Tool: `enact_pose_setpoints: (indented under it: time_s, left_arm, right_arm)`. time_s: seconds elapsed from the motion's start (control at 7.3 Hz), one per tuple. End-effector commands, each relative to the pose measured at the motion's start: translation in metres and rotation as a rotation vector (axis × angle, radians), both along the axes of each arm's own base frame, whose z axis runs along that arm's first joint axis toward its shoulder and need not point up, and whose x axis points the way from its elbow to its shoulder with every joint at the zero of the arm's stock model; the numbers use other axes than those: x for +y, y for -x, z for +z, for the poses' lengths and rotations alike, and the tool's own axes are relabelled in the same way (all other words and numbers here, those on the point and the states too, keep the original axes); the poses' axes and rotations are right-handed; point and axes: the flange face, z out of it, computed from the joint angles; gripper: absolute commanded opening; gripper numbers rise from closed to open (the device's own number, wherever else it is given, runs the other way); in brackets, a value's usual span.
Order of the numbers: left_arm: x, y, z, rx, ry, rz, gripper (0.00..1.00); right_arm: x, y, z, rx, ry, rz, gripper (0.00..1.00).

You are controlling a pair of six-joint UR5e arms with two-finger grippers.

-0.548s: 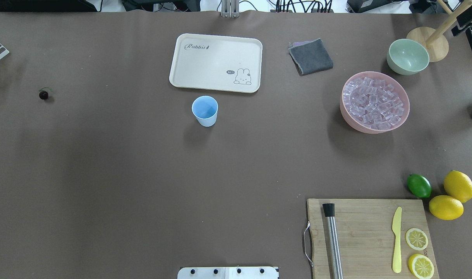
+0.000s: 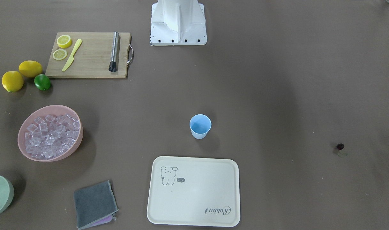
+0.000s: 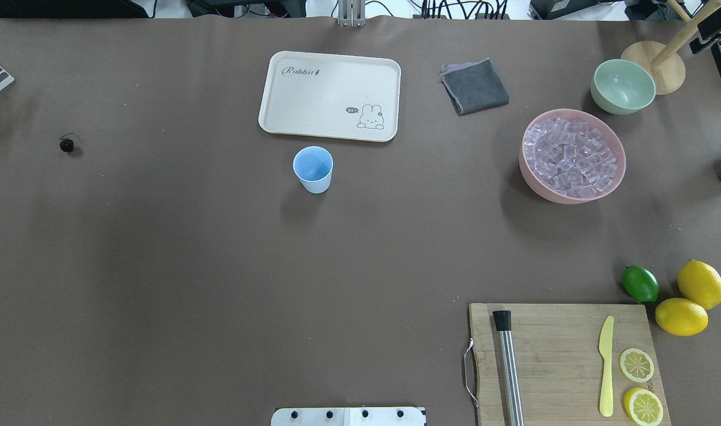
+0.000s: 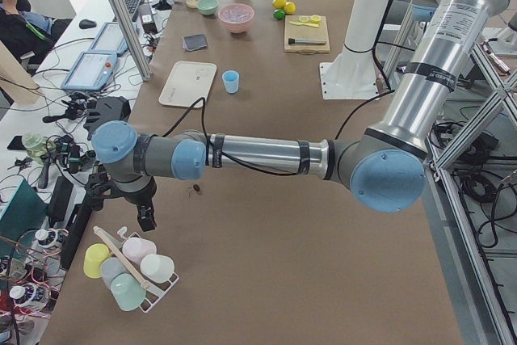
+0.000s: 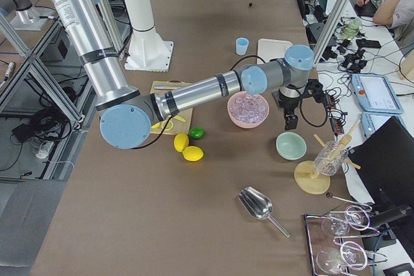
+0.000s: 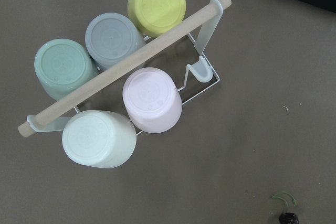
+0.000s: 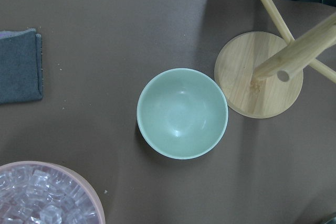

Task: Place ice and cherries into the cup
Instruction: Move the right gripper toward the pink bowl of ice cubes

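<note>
The light blue cup [image 3: 313,168] [image 2: 200,126] stands upright and empty near the table's middle, just in front of the cream tray. Ice [image 3: 573,157] [image 2: 50,134] fills the pink bowl [image 3: 523,160] at the right. One dark cherry [image 3: 67,145] [image 2: 340,146] [image 6: 288,218] lies alone at the far left. My left gripper [image 4: 147,217] hangs beyond the cherry, over the table's left end; it shows only in the left side view, so I cannot tell its state. My right gripper [image 5: 289,121] hangs past the pink bowl above the green bowl, its state also unclear.
A cream tray [image 3: 330,94], a grey cloth [image 3: 475,86], a pale green bowl [image 3: 623,86] and a wooden stand [image 3: 653,65] line the far side. A cutting board [image 3: 561,355] with muddler, knife and lemon slices sits near right, beside a lime [image 3: 640,283]. A cup rack [image 6: 126,66] stands at the left end.
</note>
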Motion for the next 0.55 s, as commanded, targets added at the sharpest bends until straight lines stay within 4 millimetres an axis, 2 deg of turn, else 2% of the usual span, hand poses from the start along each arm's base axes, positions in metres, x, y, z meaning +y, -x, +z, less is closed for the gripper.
enact_pose_setpoints:
  time_s: [0.0, 0.14, 0.41]
  left_arm:
    - [-0.009, 0.001, -0.013, -0.02, -0.088, 0.007, 0.98]
    - [-0.011, 0.003, -0.009, -0.084, -0.157, -0.007, 0.98]
    - [-0.01, 0.004, 0.007, -0.096, -0.115, -0.013, 0.98]
  right_arm:
    - [0.0, 0.0, -0.007, -0.003, -0.013, 0.0, 1.0]
    - [-0.001, 0.0, -0.009, -0.002, -0.016, 0.002, 1.0]
    - [0.0, 0.001, -0.028, -0.008, -0.048, 0.003, 1.0]
